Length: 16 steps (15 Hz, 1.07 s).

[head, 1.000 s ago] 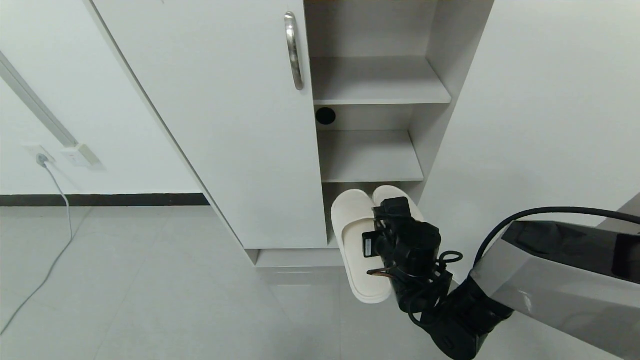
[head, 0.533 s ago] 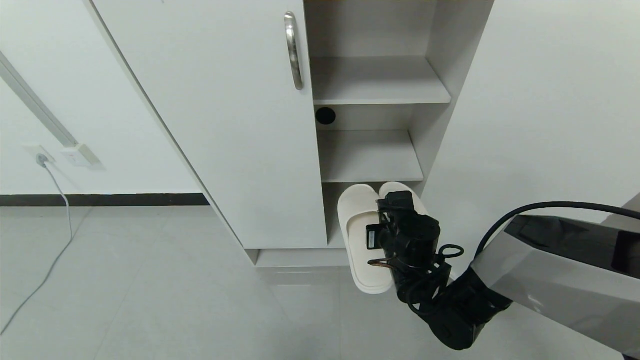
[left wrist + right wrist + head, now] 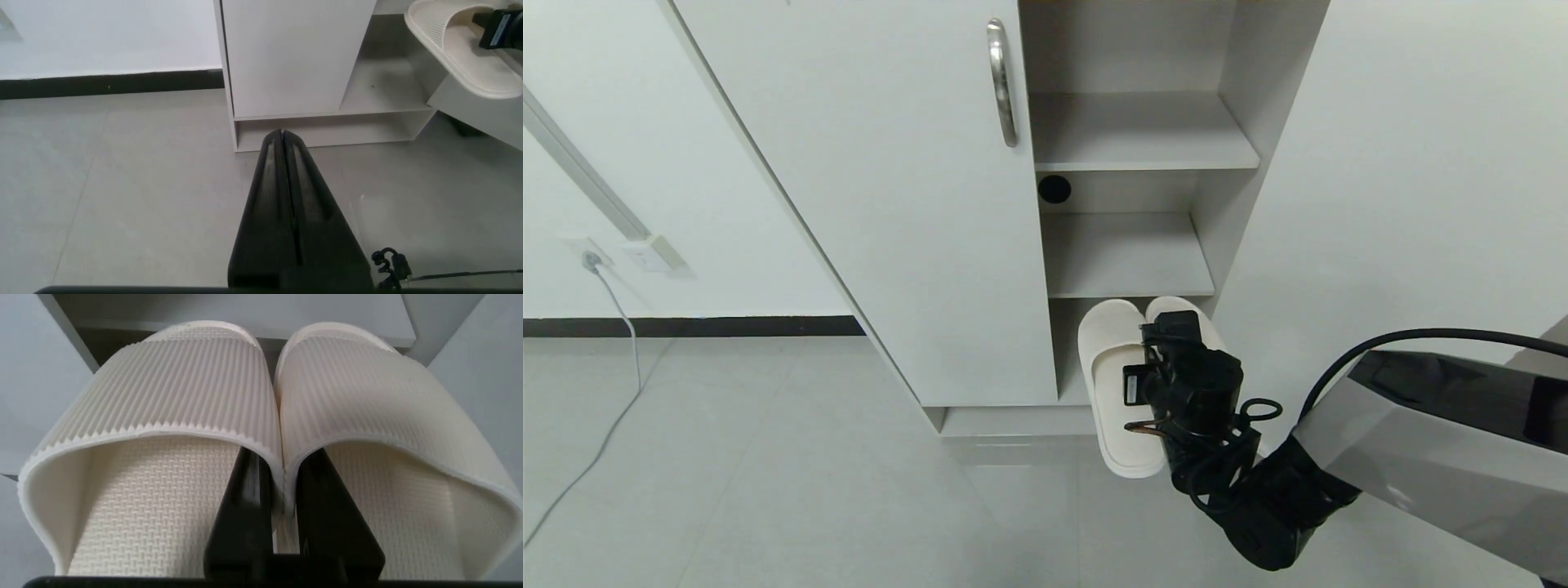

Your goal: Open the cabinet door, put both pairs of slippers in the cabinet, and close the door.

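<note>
The pair of cream ribbed slippers [image 3: 1112,384] hangs side by side in the air at the mouth of the lowest compartment [image 3: 1068,359] of the white cabinet [image 3: 1225,122]; the toes sit just below the front edge of the lower shelf [image 3: 1123,261], the heels out over the grey floor [image 3: 849,490]; the right gripper [image 3: 1170,331] comes in from the heel side, one finger [image 3: 245,514] inside each slipper, pinching the two inner walls together; so the pair lies straight ahead of that claw, its long axis running front to back into the compartment; I judge the coming move to be a plain forward push and a small drop onto the bottom board, keeping the left-hand slipper off the edge of the closed door [image 3: 890,204]; the left gripper [image 3: 283,143], fingers pressed together and empty, hovers low over the floor before that door, farther from the slippers than the right.
</note>
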Tool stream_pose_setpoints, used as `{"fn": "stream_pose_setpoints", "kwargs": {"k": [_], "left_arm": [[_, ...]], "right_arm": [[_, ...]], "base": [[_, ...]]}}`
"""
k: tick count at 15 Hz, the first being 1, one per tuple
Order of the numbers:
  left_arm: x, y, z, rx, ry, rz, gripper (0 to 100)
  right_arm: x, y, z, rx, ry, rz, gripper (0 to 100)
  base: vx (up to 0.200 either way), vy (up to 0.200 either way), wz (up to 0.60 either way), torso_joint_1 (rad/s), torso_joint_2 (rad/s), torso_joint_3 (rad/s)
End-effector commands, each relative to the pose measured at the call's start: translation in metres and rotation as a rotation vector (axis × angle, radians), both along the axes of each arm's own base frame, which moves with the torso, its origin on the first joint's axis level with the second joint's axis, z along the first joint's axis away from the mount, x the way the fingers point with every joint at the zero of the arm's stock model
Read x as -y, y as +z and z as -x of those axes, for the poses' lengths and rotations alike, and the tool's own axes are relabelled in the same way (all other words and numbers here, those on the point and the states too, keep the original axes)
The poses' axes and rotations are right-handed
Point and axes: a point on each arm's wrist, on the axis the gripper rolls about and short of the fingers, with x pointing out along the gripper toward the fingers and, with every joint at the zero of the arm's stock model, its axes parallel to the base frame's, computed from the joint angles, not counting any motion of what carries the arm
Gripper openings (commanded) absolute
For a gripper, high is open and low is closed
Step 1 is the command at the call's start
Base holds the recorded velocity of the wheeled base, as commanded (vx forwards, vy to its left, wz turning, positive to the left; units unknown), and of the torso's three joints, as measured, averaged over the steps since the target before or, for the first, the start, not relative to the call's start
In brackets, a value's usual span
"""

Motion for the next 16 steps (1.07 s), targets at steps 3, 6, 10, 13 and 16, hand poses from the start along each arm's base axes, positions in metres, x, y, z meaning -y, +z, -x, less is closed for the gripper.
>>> {"fn": "stream_pose_setpoints", "kwargs": {"k": [3,6,10,13,16], "left_arm": [[0.0,0.0,0.0,0.0,0.0,0.0,0],[0.0,0.0,0.0,0.0,0.0,0.0,0],[0.0,0.0,0.0,0.0,0.0,0.0,0],[0.0,0.0,0.0,0.0,0.002,0.002,0],[0.0,0.0,0.0,0.0,0.002,0.003,0]], "right_arm": [[0.001,0.007,0.001,0.013,0.001,-0.011,0],[0.003,0.018,0.003,0.032,0.001,-0.029,0],[0.003,0.016,0.004,0.026,0.003,-0.023,0],[0.003,0.01,0.005,0.011,0.005,-0.009,0],[0.0,0.002,0.001,0.002,0.006,-0.002,0]], "base": [[0.2,0.0,0.0,-0.006,0.0,0.002],[0.2,0.0,0.0,0.007,0.01,0.002],[0.2,0.0,0.0,0.005,0.0,0.001],[0.2,0.0,0.0,0.005,0.0,-0.002],[0.0,0.0,0.0,0.0,0.0,0.0]]}}
